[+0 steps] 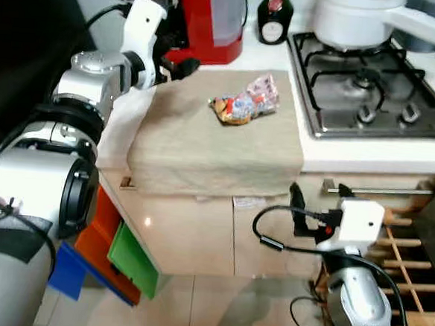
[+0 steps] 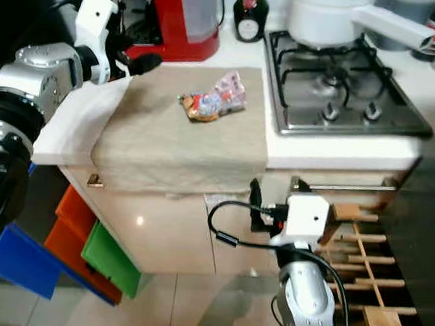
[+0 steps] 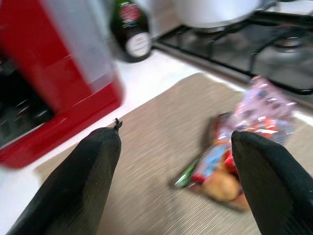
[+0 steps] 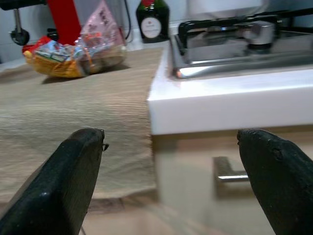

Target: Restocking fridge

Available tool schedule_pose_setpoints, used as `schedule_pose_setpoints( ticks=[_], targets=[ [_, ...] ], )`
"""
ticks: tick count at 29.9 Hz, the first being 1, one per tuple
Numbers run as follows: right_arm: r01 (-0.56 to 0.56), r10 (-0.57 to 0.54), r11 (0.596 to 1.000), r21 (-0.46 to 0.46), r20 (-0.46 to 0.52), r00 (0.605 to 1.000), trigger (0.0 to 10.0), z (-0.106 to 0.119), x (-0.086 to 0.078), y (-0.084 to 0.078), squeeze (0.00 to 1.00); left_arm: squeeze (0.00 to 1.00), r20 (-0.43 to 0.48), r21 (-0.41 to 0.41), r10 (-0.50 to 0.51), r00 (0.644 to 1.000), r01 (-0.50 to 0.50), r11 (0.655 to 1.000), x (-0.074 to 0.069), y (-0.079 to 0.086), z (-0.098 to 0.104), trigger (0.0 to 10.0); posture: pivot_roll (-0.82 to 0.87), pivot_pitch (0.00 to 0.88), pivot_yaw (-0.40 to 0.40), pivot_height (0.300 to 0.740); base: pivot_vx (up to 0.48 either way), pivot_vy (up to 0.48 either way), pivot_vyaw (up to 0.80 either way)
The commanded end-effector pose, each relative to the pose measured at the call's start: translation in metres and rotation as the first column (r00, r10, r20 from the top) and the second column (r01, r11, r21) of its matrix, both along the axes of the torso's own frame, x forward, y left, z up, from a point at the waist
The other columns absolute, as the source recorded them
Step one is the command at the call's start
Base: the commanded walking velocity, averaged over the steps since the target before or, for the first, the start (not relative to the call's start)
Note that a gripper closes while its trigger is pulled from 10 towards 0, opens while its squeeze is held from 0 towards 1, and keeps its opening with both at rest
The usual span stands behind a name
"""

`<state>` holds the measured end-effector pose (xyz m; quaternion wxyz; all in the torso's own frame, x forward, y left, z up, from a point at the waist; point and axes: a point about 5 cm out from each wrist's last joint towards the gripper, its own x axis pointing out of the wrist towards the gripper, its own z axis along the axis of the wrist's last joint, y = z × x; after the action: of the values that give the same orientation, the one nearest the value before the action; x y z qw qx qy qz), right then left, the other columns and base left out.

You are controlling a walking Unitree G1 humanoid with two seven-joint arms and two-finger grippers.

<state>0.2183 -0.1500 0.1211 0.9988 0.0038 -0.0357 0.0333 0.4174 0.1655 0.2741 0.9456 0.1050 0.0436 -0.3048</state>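
Matt ribbed cloth [image 1: 219, 144] covering a glossy white counter [image 1: 367, 152]; crinkled shiny plastic bag [image 1: 244, 104]; brushed-metal hob [image 1: 372, 88].

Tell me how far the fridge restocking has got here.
Early stage. Nothing looks stocked: the snack bag lies on the beige cloth, ungrasped. In hand: the left gripper is open over the cloth near it. The right gripper, open, sits below the counter edge. Left: grasping and stowing.

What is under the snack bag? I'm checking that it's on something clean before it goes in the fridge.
The snack bag lies on a beige cloth spread over the white counter. The counter beneath the cloth is covered, so its state can't be seen.
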Motion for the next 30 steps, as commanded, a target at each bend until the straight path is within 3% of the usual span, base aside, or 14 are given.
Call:
schedule_pose_setpoints(
  ticks=[1,6,10,13,17,22,26,30],
  targets=[
    [-0.001,0.001,1.000,0.003,0.007,1.000,10.0,0.004,-0.001,0.003,0.00,0.00,0.000,0.041,-0.031,1.000,0.031,0.999,0.000,-0.002,0.005,10.0,-0.20,0.017,0.203,0.740,0.000,0.000,0.00],
    [0.021,-0.021,1.000,0.008,-0.005,1.000,10.0,0.006,-0.007,0.002,0.00,0.00,-0.014,0.086,-0.124,0.992,0.125,0.988,-0.001,-0.018,0.010,10.0,-0.21,0.036,0.212,0.740,0.000,0.000,0.00],
    [0.013,-0.013,1.000,0.012,-0.019,1.000,10.0,0.005,-0.011,0.005,0.00,0.00,-0.017,0.100,-0.105,0.994,0.106,0.989,0.000,-0.024,0.008,10.0,-0.21,0.056,0.211,0.740,0.000,0.000,0.00],
    [0.002,-0.001,1.000,0.011,-0.031,1.000,10.0,0.006,-0.016,0.007,0.00,0.00,-0.023,0.154,-0.054,0.998,0.057,0.986,0.002,-0.027,0.000,10.0,-0.22,0.084,0.211,0.740,0.000,0.000,0.00],
    [0.016,-0.015,1.000,0.008,-0.054,0.998,10.0,0.004,-0.024,0.004,0.00,0.00,-0.044,0.098,-0.106,0.993,0.110,0.989,0.001,-0.032,0.003,10.0,-0.23,0.104,0.215,0.740,0.000,0.000,0.00],
    [0.019,-0.018,1.000,0.013,-0.059,0.998,10.0,0.005,-0.027,0.006,0.00,0.00,-0.047,0.111,-0.131,0.990,0.136,0.984,0.000,-0.031,0.003,10.0,-0.23,0.117,0.230,0.740,0.000,0.000,0.00],
    [0.017,-0.015,1.000,0.026,-0.074,0.997,10.0,0.005,-0.031,0.012,0.00,0.00,-0.012,0.237,-0.007,1.000,0.009,0.971,0.003,-0.022,-0.008,10.0,-0.23,0.138,0.242,0.740,0.000,0.000,0.00],
    [0.022,-0.020,0.999,0.027,-0.090,0.996,10.0,0.002,-0.035,0.012,0.00,0.00,-0.021,0.286,0.062,0.998,-0.053,0.957,0.003,-0.017,-0.024,10.0,-0.23,0.154,0.251,0.740,0.000,0.000,0.00]
  ],
)
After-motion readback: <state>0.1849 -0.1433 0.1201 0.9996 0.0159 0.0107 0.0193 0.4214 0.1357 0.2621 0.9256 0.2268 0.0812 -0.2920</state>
